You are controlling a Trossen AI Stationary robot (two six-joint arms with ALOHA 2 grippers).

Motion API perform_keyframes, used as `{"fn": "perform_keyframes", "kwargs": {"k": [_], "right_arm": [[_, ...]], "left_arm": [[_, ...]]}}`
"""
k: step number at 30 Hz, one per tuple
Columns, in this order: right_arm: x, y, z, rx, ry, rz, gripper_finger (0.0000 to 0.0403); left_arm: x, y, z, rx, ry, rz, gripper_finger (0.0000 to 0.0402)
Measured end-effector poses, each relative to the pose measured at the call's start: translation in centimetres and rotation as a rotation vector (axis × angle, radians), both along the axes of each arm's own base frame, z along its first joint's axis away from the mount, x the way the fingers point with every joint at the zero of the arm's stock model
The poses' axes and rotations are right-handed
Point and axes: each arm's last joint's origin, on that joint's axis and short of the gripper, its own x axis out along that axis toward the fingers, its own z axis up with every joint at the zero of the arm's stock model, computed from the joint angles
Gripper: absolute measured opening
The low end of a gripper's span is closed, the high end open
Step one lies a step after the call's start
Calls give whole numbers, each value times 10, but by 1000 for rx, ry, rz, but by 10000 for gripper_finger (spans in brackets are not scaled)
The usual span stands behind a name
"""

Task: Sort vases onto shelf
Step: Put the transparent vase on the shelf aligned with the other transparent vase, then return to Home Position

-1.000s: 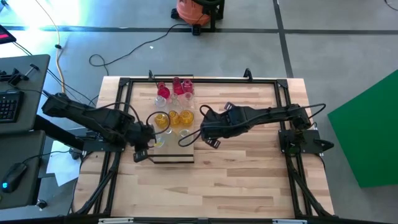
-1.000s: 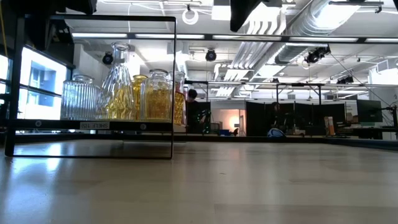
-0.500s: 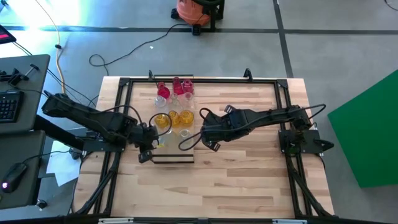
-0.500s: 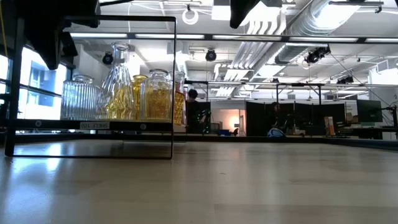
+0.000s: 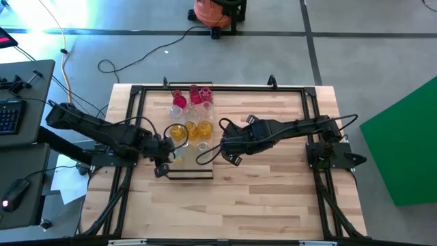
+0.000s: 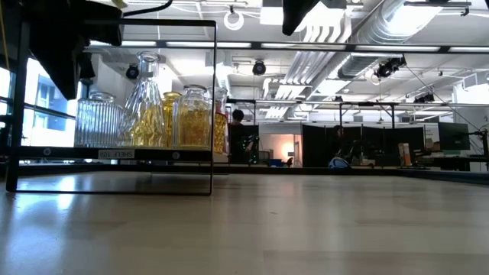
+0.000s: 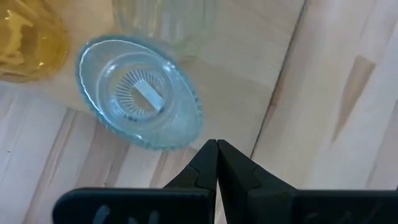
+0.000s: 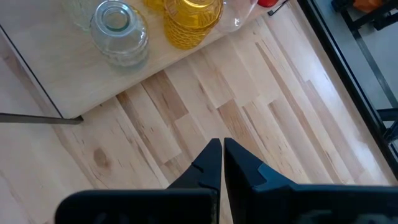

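Observation:
The shelf (image 5: 194,164), a light board in a black wire frame, lies on the table left of centre. On it stand red vases (image 5: 193,98) at the far end, amber-yellow vases (image 5: 190,129) in the middle and clear vases (image 5: 202,145) nearer. My left gripper (image 5: 162,164) is shut above the shelf's near left part. In the left wrist view it (image 7: 216,149) hangs just beside a wide-rimmed clear vase (image 7: 140,93) without touching it. My right gripper (image 5: 232,157) is shut and holds nothing; it hovers over bare table to the right of the shelf (image 8: 68,68).
The table's black frame (image 5: 218,87) runs round the work area, and each arm's base is clamped at a side. Bare slatted tabletop (image 5: 259,198) lies near and right of the shelf. In the low view the shelf's wire frame (image 6: 212,107) stands up around the vases.
My left gripper has sunk toward the near left part of the shelf and shifted slightly toward the table's right, staying shut. The vases and my right arm have kept still.

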Motion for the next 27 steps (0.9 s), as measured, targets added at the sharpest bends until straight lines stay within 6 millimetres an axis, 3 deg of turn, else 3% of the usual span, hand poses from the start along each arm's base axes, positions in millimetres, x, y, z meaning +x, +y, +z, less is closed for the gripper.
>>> {"fn": "perform_keyframes", "kwargs": {"k": [23, 27], "right_arm": [[0, 0, 0, 0, -1, 0, 0], [-1, 0, 1, 1, -4, 0, 0]], "left_arm": [[6, 10, -1, -12, -35, 38, 0], [7, 4, 12, -66, -68, 6, 0]]}}
